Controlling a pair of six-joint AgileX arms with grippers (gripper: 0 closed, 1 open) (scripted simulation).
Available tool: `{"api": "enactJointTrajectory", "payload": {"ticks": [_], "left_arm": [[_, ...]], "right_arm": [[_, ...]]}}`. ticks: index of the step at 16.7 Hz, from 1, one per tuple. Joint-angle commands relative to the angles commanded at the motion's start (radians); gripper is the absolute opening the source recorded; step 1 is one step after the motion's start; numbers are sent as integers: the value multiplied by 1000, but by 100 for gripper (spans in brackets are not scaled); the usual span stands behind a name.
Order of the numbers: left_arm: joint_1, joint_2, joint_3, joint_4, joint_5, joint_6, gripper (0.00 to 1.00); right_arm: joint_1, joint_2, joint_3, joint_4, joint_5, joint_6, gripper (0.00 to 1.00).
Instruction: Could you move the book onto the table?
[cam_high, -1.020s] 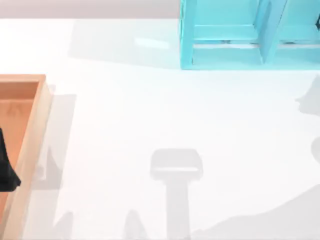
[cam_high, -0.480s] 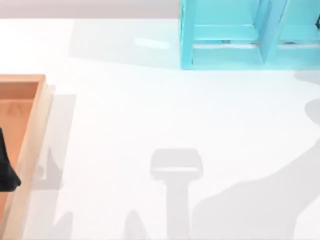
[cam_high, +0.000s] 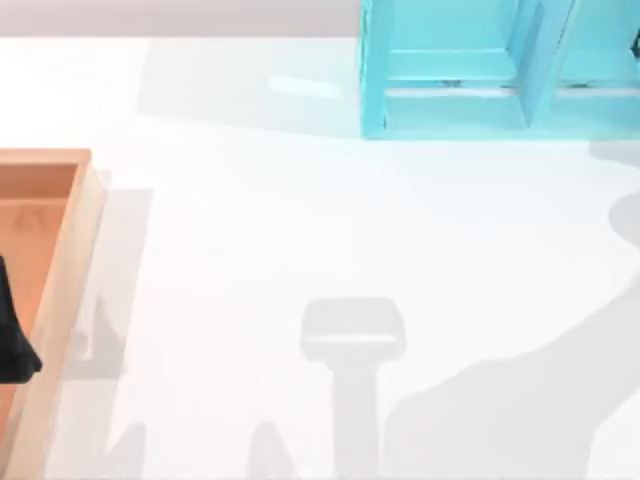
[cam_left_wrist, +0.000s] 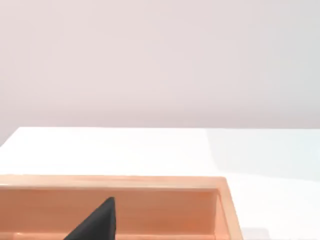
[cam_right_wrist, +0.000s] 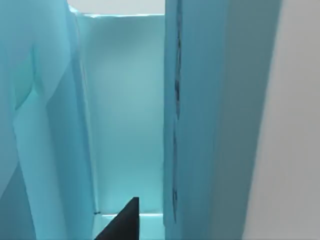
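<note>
Right tool (cam_right_wrist: 120, 222) noses into the shelf (cam_high: 470, 70) at one o'clock, hunting the book; grip state unclear.

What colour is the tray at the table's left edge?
Orange-brown wood; the rectangular wooden tray shows best in the top view.

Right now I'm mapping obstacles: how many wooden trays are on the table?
1: the wooden tray sits at the table's left edge, cut off by the view.
</note>
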Motion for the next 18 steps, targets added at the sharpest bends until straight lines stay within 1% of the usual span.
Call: {"api": "enactJointTrajectory", "payload": {"ticks": [10,11,18], "left_arm": [[0,0,0,0,0,0,100],[0,0,0,0,0,0,100],[0,0,0,0,0,0,100]], "right_arm": [[0,0,0,0,0,0,2],[0,0,0,0,0,0,0],[0,0,0,0,0,0,0]]}}
